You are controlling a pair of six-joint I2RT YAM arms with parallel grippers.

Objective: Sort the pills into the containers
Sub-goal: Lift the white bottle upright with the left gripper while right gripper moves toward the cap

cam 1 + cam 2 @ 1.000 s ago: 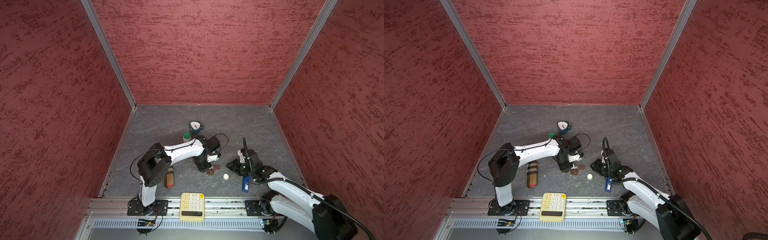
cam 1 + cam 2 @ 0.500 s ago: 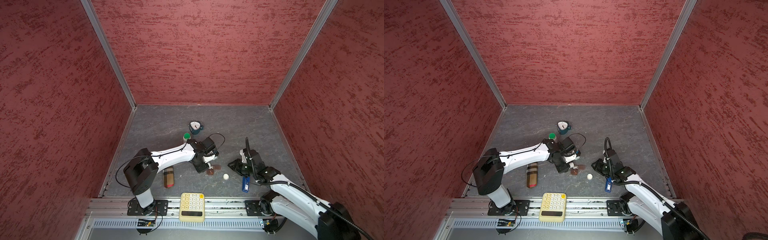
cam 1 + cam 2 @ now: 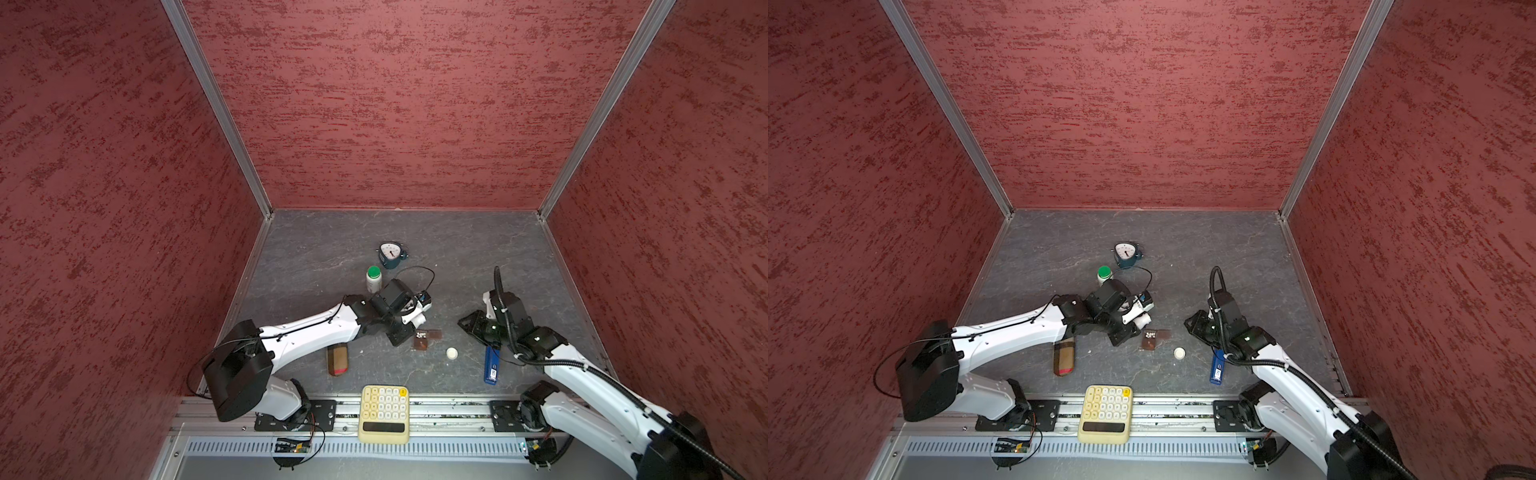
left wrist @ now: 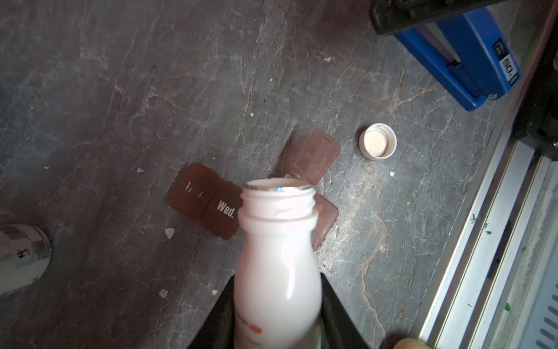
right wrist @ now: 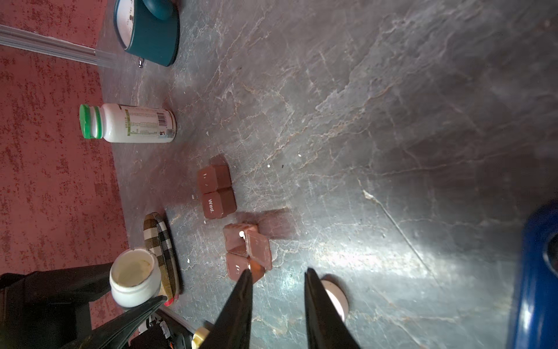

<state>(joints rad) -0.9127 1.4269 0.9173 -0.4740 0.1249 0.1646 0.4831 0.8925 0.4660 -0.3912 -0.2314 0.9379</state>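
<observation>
Starting large: what lies on the grey table (image 3: 316, 266), and where? (bench partner)

Me: Cream calculator (image 3: 383, 411) at lower centre of a top view, resting on the front rail. Plaid case (image 3: 337, 359) up and left of it, partly under my left arm. Blue item (image 3: 491, 368) at lower right, its upper end under my right arm. Green-capped bottle (image 3: 374, 279) upright just below mid-frame, with the teal dial clock (image 3: 391, 252) just above it.

Partner: Tool states?

Me: Left gripper (image 4: 277, 279) is clamped on the small white bottle (image 4: 276, 241). The cap is off and the neck is tilted toward the containers. Right gripper (image 5: 277, 272) has its fingers parted with nothing between them. Its fingertips are above the table, to the right of the open piece and clear of it.

Partner: Task items?

Me: Containers (image 3: 422, 338) lie at lower centre in both top views, between my two grippers. They are in two pieces, just beside each other.
- Wed. piece (image 5: 216, 193): lids shut.
- Open piece (image 5: 235, 266): one lid raised.
- White cap (image 3: 451, 353): hollow side up, down and right of them.
- Pills (image 5: 241, 233): one in the open cell.
- White specks on the table around them are too small to identify.
</observation>
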